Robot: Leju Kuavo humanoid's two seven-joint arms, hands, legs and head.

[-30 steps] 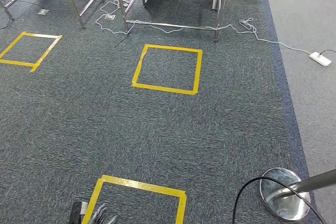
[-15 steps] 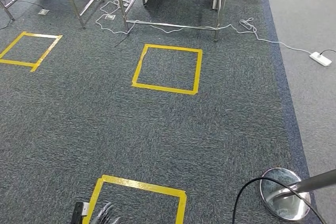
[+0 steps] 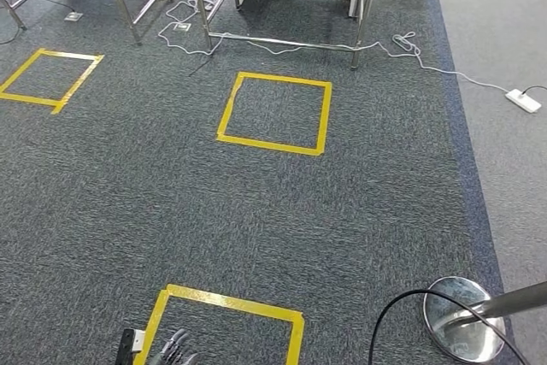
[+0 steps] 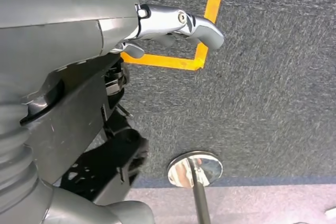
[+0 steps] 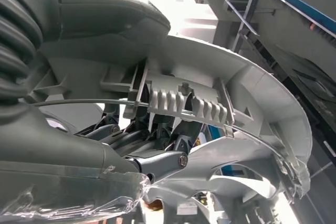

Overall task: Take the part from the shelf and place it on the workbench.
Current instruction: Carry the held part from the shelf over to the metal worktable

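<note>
In the right wrist view my right hand (image 5: 158,161) grips the part (image 5: 245,93), a large light grey curved plastic moulding with ribs and a toothed strip. The dark fingers reach under it and the part hides most of them. At the bottom edge of the head view, my left hand (image 3: 175,348) hangs low over the carpet beside a yellow tape square. In the left wrist view that left hand (image 4: 178,24) holds nothing, its thumb stretched out above the carpet.
Yellow tape squares (image 3: 274,113) (image 3: 48,79) (image 3: 226,309) mark the grey carpet. Metal table legs (image 3: 358,14) and loose white cables (image 3: 413,44) stand ahead, with a power strip (image 3: 524,100) at the right. A chrome stand base (image 3: 463,326) with pole and black cable sits near right.
The whole floor picture has shifted slightly, so the camera moved. My left hand's fingers have swung a little to the right along the bottom edge.
</note>
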